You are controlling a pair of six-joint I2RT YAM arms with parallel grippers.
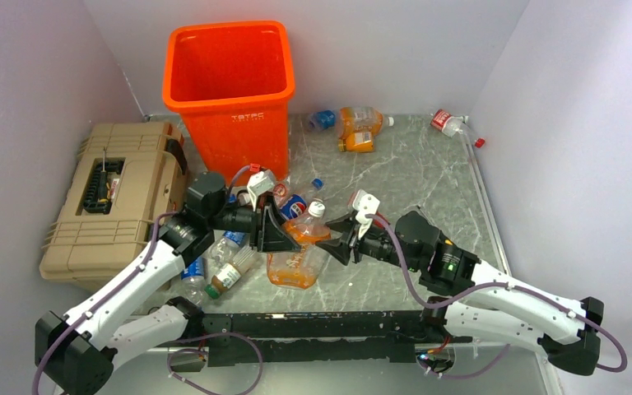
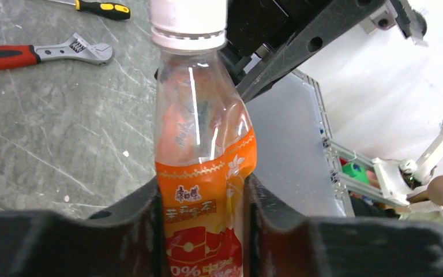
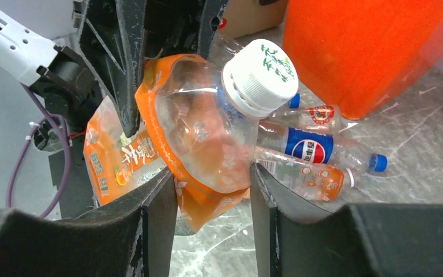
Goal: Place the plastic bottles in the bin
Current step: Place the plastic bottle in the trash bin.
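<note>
Orange-labelled bottle (image 1: 292, 267), near mid-table in front of the bin (image 1: 239, 132), is pinched by the left gripper (image 2: 205, 202) at its label and the right gripper (image 3: 213, 196) below its cap: likely a handover, so one must release before the other carries it over the bin's rim.

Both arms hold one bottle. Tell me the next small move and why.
Probably open the right gripper: both grippers clamp the same orange-labelled bottle, the left gripper around its label, the right near its shoulder. Freed, the left could carry it to the bin.
</note>
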